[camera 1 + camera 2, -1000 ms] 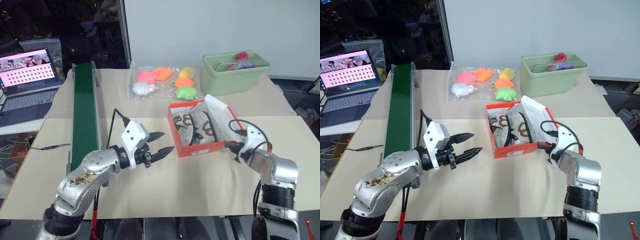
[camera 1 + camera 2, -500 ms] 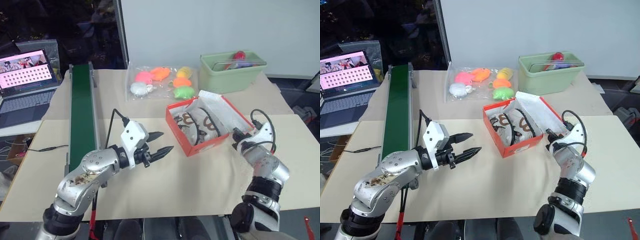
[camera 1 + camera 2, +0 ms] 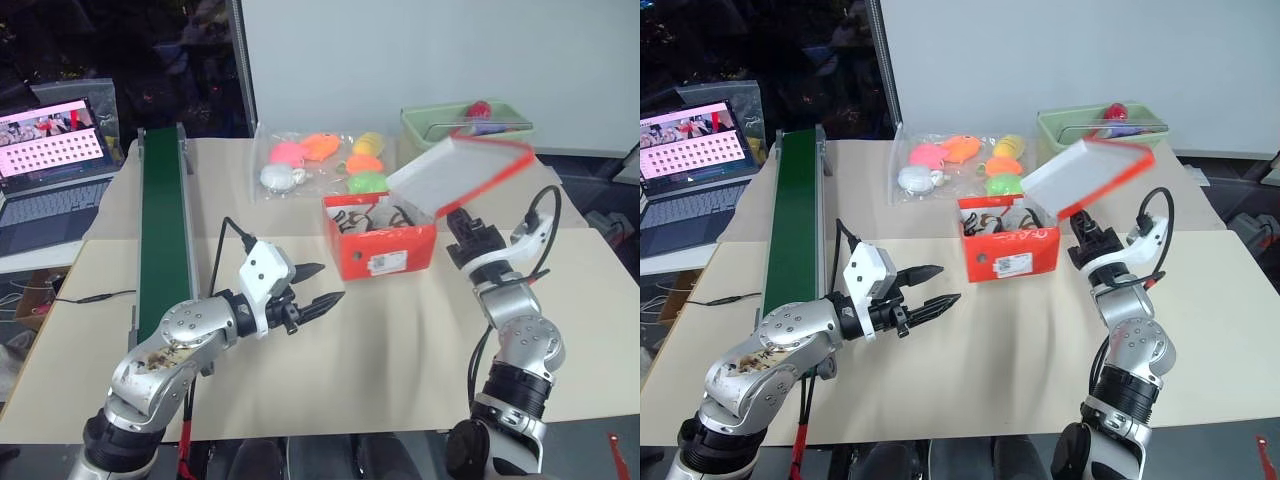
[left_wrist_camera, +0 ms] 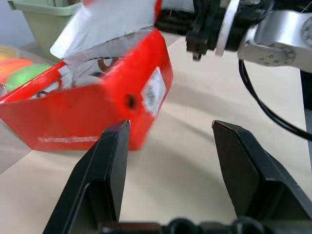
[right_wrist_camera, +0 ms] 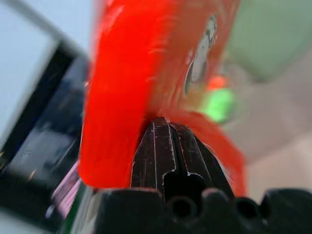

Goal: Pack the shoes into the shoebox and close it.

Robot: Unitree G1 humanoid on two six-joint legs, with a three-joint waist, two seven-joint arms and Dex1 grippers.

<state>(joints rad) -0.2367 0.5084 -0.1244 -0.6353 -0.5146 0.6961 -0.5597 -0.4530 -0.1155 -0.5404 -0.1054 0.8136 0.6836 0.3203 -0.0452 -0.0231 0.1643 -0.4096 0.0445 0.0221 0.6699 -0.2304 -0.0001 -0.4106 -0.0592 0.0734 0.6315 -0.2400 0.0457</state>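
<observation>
Lid-closing step. The shoebox (image 3: 381, 245) — orange-red, label toward you — sits mid-worktop (image 3: 380, 360), just near of the bagged squishy toys (image 3: 325, 165) and left of the pale green bin (image 3: 470, 125). The shoes (image 3: 372, 218) lie inside; only dark laces and a pale upper show over the rim. The hinged lid (image 3: 460, 172) stands raised and tilted, its white inside still facing up.

Your right tool (image 3: 466, 232) has its fingers shut together, with no gap, and pressed up against the lid's underside — a push, as far as can be judged, not a pinch. Your left tool (image 3: 318, 290) hangs about half open and empty, near-left of the box and pointed at it.

To do this well, carry the lid over its hinge in one steady arc, then press its free edge down onto the left wall. The box looks light and may skid or turn; consider bracing its near-left wall with the left tool. Check that no lace or tissue paper strays over the rim before seating the lid.
</observation>
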